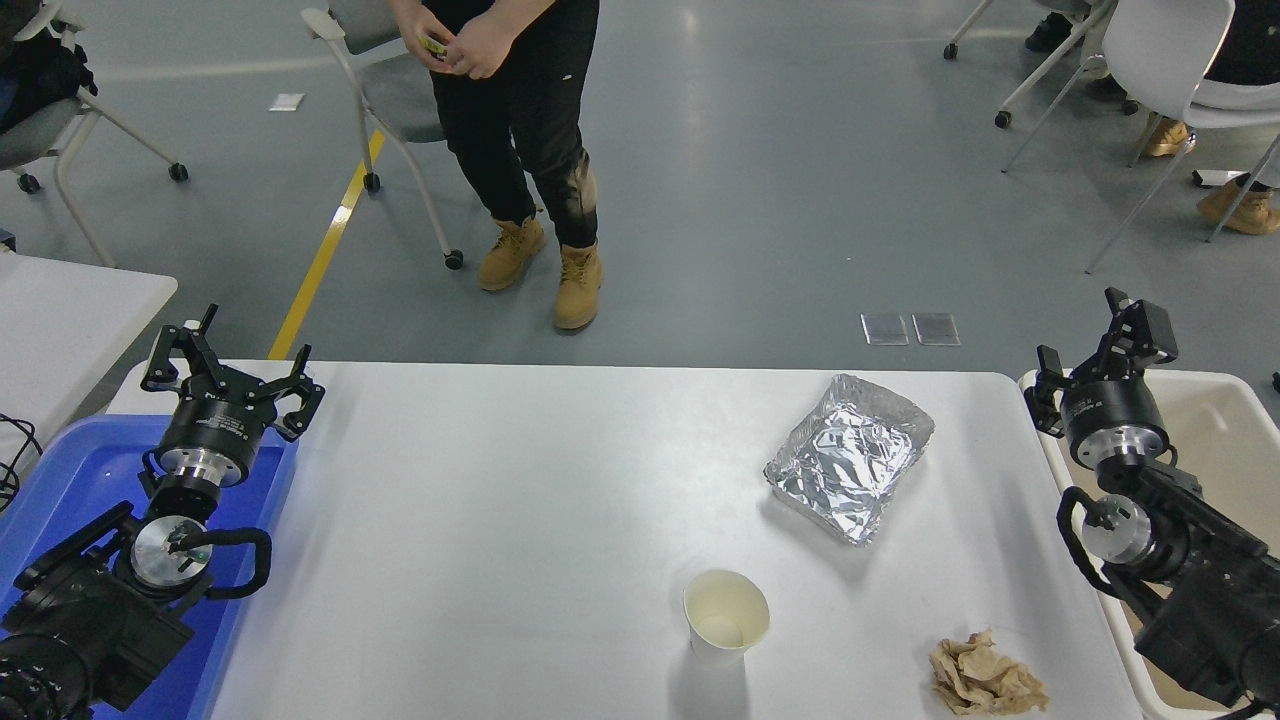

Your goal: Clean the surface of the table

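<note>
A: Nearest lay a crumpled brown napkin, left of the right gripper?
B: Yes; paper cup and foil tray also littered the table surface. Nothing cleared; right fingers spread, holding nothing; left gripper likewise.

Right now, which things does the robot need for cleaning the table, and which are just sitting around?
For the job: table surface, foil tray, paper cup, crumpled brown paper, blue bin, white bin, right gripper, left gripper.

Just around: chairs, smaller white table, person's boots.
</note>
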`<action>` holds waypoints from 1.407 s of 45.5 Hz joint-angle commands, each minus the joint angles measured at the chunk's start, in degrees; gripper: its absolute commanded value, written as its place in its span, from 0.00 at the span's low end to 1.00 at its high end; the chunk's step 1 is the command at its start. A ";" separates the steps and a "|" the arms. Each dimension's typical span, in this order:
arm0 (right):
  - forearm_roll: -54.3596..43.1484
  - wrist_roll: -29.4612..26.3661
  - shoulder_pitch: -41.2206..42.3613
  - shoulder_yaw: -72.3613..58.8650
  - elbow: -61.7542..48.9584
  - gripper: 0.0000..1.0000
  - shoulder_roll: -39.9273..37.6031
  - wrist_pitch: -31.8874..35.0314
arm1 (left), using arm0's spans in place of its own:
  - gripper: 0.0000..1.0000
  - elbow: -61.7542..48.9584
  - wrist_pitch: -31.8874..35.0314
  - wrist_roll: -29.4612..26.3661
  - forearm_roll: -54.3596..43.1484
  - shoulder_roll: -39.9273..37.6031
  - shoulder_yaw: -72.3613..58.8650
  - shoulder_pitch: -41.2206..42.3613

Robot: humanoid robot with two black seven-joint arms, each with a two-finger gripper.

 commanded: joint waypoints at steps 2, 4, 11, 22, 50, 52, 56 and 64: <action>0.00 0.00 0.00 0.00 -0.17 0.98 0.09 0.08 | 1.00 0.04 -0.06 0.00 0.00 0.00 -0.06 0.00; 0.00 0.00 0.00 0.00 -0.17 0.98 0.09 0.08 | 1.00 0.04 -0.06 0.00 0.00 0.00 -0.07 0.00; 0.00 0.00 0.00 0.00 -0.17 0.98 0.00 0.00 | 1.00 0.04 -0.06 0.00 0.00 0.00 -0.07 0.00; 0.00 0.00 0.08 0.00 -0.08 0.98 0.18 0.00 | 1.00 -0.05 -0.06 0.00 0.00 0.00 -0.07 0.00; 0.00 0.00 0.17 0.00 -0.17 0.98 0.53 -0.09 | 1.00 0.04 0.03 0.00 0.00 0.00 -0.07 0.00; 0.00 0.00 0.43 -0.08 -0.17 0.98 0.62 -0.09 | 1.00 -0.05 -0.06 0.00 0.00 0.00 -0.07 0.00; 0.00 0.00 0.52 -0.08 -0.17 0.98 0.79 -0.09 | 1.00 0.04 0.03 0.00 0.00 0.00 -0.07 0.00; -0.09 0.00 1.14 -0.17 -0.17 0.98 0.97 -0.09 | 1.00 -0.05 -0.06 0.00 0.00 0.00 -0.07 0.00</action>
